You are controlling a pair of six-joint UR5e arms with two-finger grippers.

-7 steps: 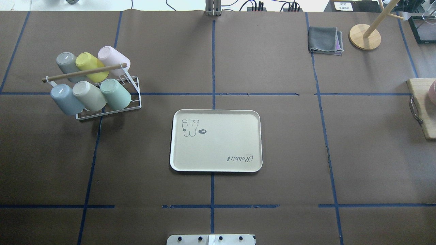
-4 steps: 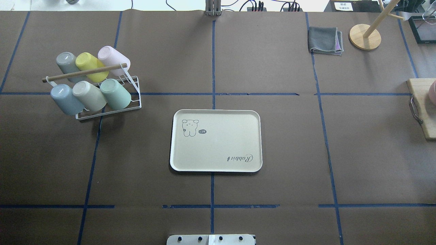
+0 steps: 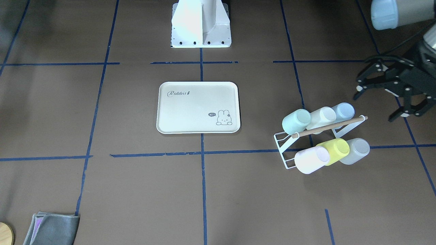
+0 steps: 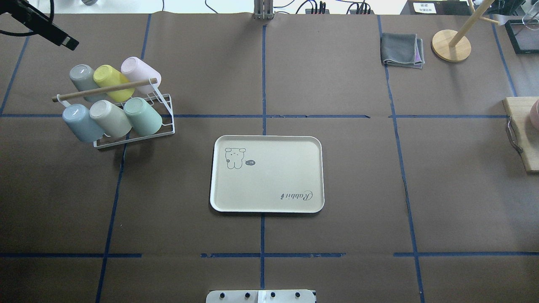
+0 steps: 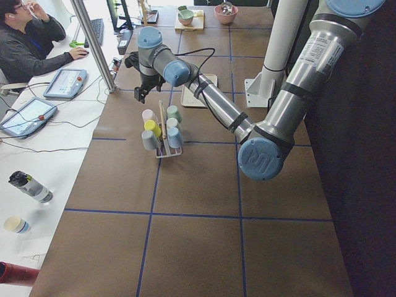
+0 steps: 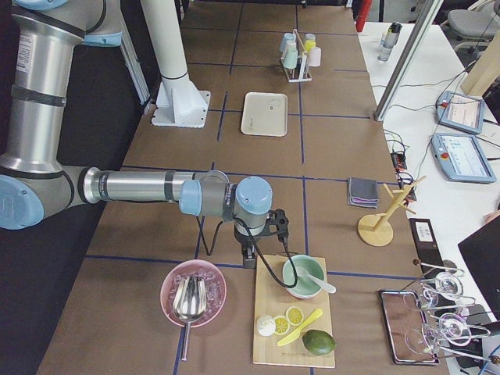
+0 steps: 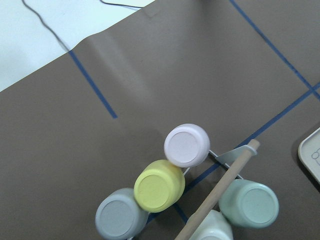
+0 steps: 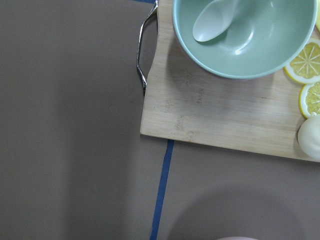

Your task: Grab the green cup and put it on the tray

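Note:
The green cup is a mint tumbler lying tilted on the rack's near row, on the end toward the tray. It also shows in the front view and the left wrist view. The cream "Rabbit" tray lies flat and bare at the table's middle. My left gripper is open and empty, held high beside the rack and clear of the cups; one of its fingers shows in the overhead view. My right gripper hovers beside a wooden board far right; it is open.
A white wire rack with a wooden bar holds blue, pale, grey, yellow and pink cups. A grey cloth and a wooden stand sit far right. The wooden board carries a green bowl and lemon slices.
My left gripper has come into the overhead view at the top left corner, beyond the rack. The cups and the tray have not moved.

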